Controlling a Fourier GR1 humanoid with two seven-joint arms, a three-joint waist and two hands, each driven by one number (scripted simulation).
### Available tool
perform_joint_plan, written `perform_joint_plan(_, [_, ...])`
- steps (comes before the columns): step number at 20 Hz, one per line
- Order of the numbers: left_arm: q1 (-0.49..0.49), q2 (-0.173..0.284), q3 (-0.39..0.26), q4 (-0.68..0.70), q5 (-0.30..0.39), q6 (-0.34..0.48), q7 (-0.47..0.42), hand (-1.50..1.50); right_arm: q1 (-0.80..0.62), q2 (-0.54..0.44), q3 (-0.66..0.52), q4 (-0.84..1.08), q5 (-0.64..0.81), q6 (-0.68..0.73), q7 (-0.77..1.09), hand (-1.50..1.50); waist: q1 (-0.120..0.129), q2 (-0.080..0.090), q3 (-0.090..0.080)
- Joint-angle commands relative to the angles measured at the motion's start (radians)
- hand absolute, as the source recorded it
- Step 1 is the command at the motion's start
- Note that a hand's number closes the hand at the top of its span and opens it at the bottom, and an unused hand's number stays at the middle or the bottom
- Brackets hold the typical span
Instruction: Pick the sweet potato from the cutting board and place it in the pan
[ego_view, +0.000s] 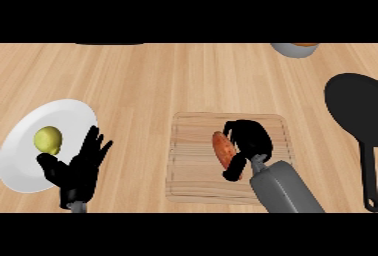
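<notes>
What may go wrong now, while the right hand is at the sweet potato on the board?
1. The right hand covers only one side of the sweet potato, so it may slip out when lifted.
2. The pan lies far right at the view's edge, so the carry may come down on its rim or handle.
3. The board may shift if the hand presses sideways.

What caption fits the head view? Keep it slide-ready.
Right hand curls around the sweet potato on the cutting board; pan waits at right.
</notes>
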Motion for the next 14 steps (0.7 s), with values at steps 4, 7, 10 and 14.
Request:
perform_joint_plan(4, [-0.011,-0.025,-0.022,0.026,-0.017,0.016,0.017,0.00,-0.171,-0.015,-0.185,0.197,0.108,-0.210,0.182,1.50,0.010,0.013,-0.002])
perform_joint_plan(7, [0.001,-0.037,-0.027,-0.001,-0.016,0.024,0.024,0.00,-0.223,-0.030,-0.180,0.178,0.182,-0.289,0.222,1.50,0.008,0.008,-0.002])
perform_joint_plan(10, [0.002,-0.015,-0.014,0.002,-0.018,0.020,0.029,0.00,-0.225,-0.043,-0.133,0.098,0.303,-0.399,0.288,1.50,0.000,0.004,-0.003])
perform_joint_plan(14, [-0.009,-0.039,-0.017,0.028,-0.018,0.022,0.007,0.00,-0.296,-0.050,-0.144,0.000,0.403,-0.412,0.427,1.50,-0.010,0.003,-0.003])
